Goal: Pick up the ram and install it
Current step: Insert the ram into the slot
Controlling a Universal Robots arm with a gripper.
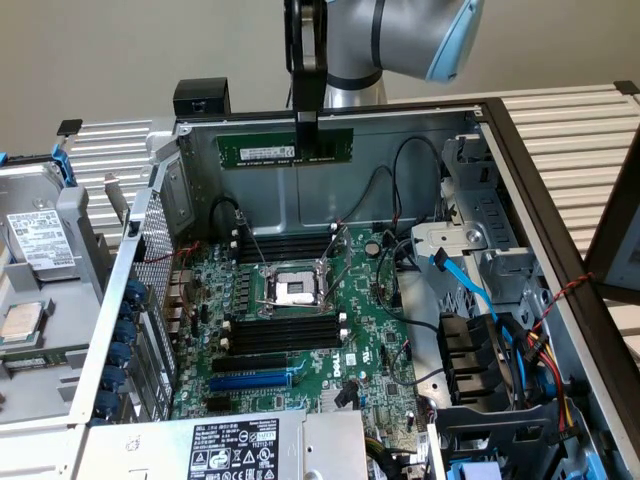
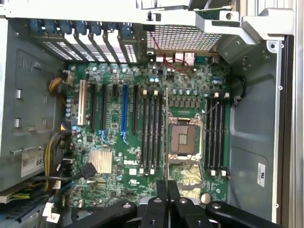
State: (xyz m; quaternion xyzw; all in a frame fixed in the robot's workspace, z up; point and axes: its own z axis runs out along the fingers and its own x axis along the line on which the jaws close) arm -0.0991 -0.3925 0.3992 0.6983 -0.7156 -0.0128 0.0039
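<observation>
Black two-finger gripper [image 1: 306,138] on my grey arm is pinching the ram [image 1: 258,151], a long thin green circuit-board stick with a small white label, its fingers pressed against the stick's flat faces near the middle of its length. I see the stick held level, long edge horizontal, up in the air in front of the back wall of the open grey metal computer case [image 1: 420,150] and well apart from the large green motherboard [image 1: 330,345] below. From the wrist view the ram [image 2: 166,118] appears edge-on as a thin line reaching out from the gripper [image 2: 167,186], running between a bank of long black memory slots [image 2: 152,133] and the square silver processor socket [image 2: 183,137]. Those slots stand unfilled, as do the second bank of black slots [image 2: 214,135] beyond the socket.
</observation>
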